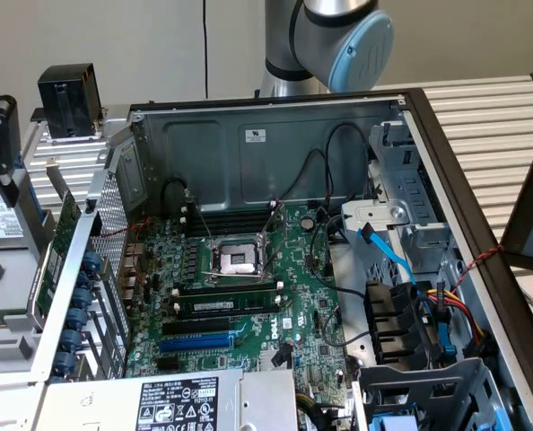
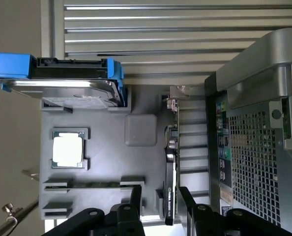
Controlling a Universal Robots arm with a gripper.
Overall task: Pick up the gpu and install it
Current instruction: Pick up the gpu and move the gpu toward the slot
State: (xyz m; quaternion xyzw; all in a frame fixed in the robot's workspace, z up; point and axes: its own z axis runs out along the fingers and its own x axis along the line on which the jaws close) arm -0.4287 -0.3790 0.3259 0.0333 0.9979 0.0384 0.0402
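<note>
The gpu, likely light, rigid and fragile, is being bracketed edge-on by the open, empty tool; its board edge is being favoured.

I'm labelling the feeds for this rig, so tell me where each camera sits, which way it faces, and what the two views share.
Exterior view: off the arm, high up, looking down into the open computer case at the motherboard; the arm shows as a grey and blue joint behind the case.
Wrist view: on the wrist, looking down on a grey tray beside the case; the open gripper has a finger on each side of the gpu.
Shared: the case's perforated wall.
</note>
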